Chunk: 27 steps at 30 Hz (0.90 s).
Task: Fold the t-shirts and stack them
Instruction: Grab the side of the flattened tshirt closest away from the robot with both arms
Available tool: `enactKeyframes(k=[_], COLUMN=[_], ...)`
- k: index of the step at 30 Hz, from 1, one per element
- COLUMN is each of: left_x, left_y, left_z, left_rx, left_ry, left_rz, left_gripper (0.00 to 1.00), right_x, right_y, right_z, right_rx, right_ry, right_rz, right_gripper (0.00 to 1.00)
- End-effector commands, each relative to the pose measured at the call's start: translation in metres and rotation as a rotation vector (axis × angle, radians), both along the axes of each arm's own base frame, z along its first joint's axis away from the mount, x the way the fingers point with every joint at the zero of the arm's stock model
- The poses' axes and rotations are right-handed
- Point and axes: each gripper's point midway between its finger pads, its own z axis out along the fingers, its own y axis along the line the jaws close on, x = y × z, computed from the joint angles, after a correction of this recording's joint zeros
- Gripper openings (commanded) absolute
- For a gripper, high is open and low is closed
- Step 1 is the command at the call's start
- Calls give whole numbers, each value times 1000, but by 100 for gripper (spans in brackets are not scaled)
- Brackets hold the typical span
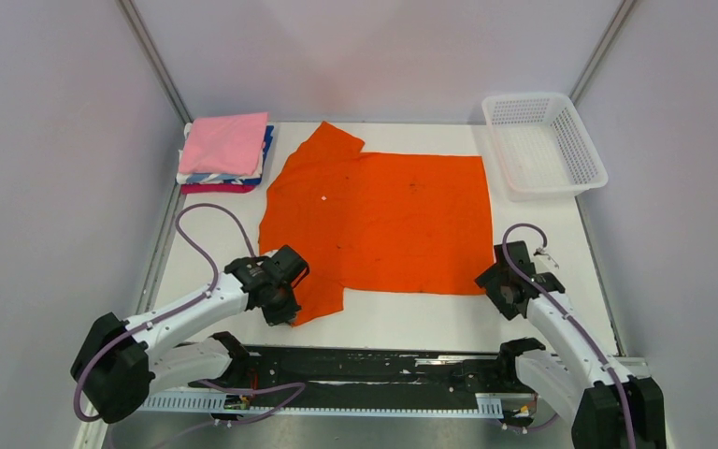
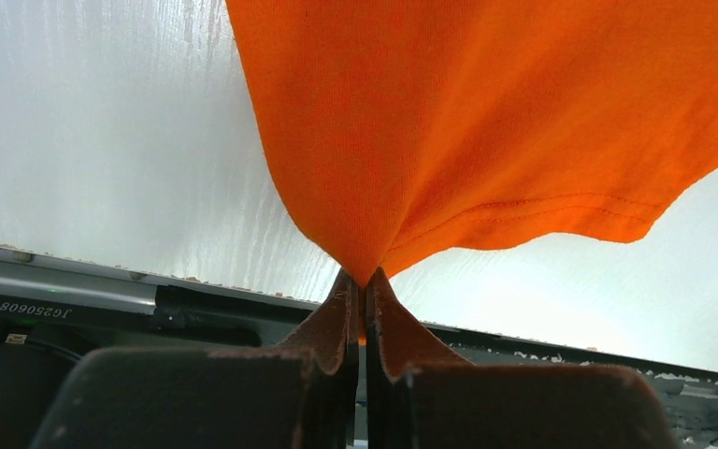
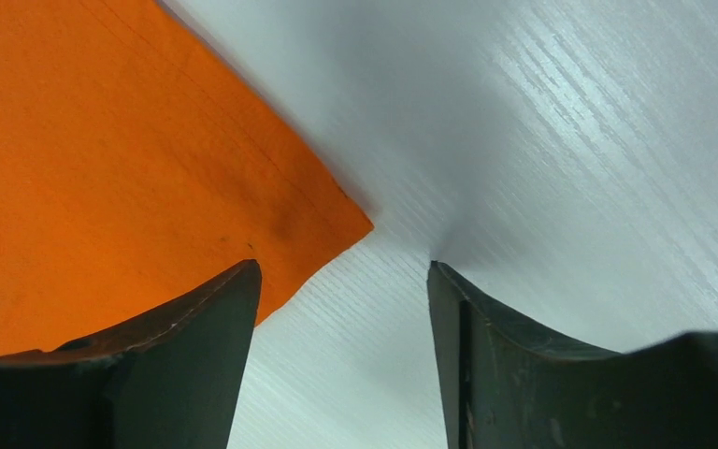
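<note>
The orange t-shirt (image 1: 383,220) lies spread flat on the white table (image 1: 402,323). The left gripper (image 2: 365,281) is clamped tight on the shirt's near-left edge, and the cloth rises to a peak between its fingers. The right gripper (image 3: 341,271) sits at the shirt's near-right corner, jaws apart and holding nothing. A folded stack (image 1: 226,150), pink on top, lies beside the shirt's far-left corner. A white basket (image 1: 587,150) stands off its far-right corner.

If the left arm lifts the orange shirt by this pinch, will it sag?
Likely sags: the orange t-shirt funnels into soft folds at the shut left gripper. Probably light: it lies thin and flat. The other end may drag, since the open right gripper only straddles its corner.
</note>
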Motion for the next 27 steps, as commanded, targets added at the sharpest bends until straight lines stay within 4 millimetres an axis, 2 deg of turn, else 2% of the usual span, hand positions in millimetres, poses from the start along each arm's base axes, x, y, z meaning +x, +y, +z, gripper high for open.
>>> enactKeyframes(k=[1,4,9,14,25,27], left_x=[-1,-1,0,-1,-2,-2], left_y=[0,1,1,2,1,2], left_z=[3,4,5,7,5,5], left_rx=[-11,-15,-14,-12,-34,-37], left_ry=[-18,-25,-29,-27,-44,-45], left_rz=[-11,-9,-12,-13,-14,-11], left_gripper=[0,0,0,0,0,0], right_x=[13,16,20,21,25,26], right_y=[3,3,3,-1,-8,-8], right_z=[-2,-7,-10,-10,-11,-11], right_rx=[18,18,17,-4,-52,-57], right_ry=[-36,-39,-39,-47,-44,-44], right_rz=[-23,-29,-30,-32,-26,-22], right_gripper=[63,60,40,25,13,8])
